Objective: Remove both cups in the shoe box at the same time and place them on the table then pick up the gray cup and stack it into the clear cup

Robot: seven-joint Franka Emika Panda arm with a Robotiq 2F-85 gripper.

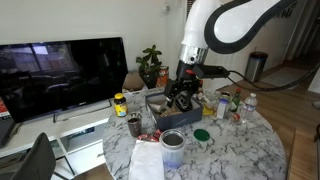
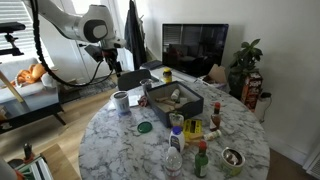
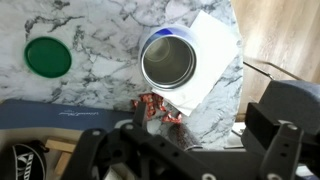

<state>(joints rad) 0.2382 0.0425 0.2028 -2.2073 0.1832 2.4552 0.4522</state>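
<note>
A small cup [image 3: 167, 62] with a whitish-blue rim and gray inside stands upright on the white paper sheet [image 3: 210, 45]. It looks like the gray cup nested in the clear cup. It shows in both exterior views [image 1: 172, 145] [image 2: 121, 101]. The blue-gray shoe box [image 1: 156, 103] [image 2: 186, 111] sits mid-table; its edge shows in the wrist view [image 3: 60, 113]. My gripper [image 1: 182, 97] [image 3: 198, 114] is open and empty, high above the table near the cup. The marble table [image 1: 225, 150] [image 2: 120, 145] carries everything.
A dark tumbler [image 1: 134, 126] [image 3: 178, 130] and red snack packets [image 3: 153, 104] lie between box and cup. A green lid [image 1: 203, 134] [image 2: 144, 127] [image 3: 48, 56] lies flat. Several bottles [image 1: 239, 105] [image 2: 176, 150] crowd one table edge. A TV [image 1: 60, 70] stands behind.
</note>
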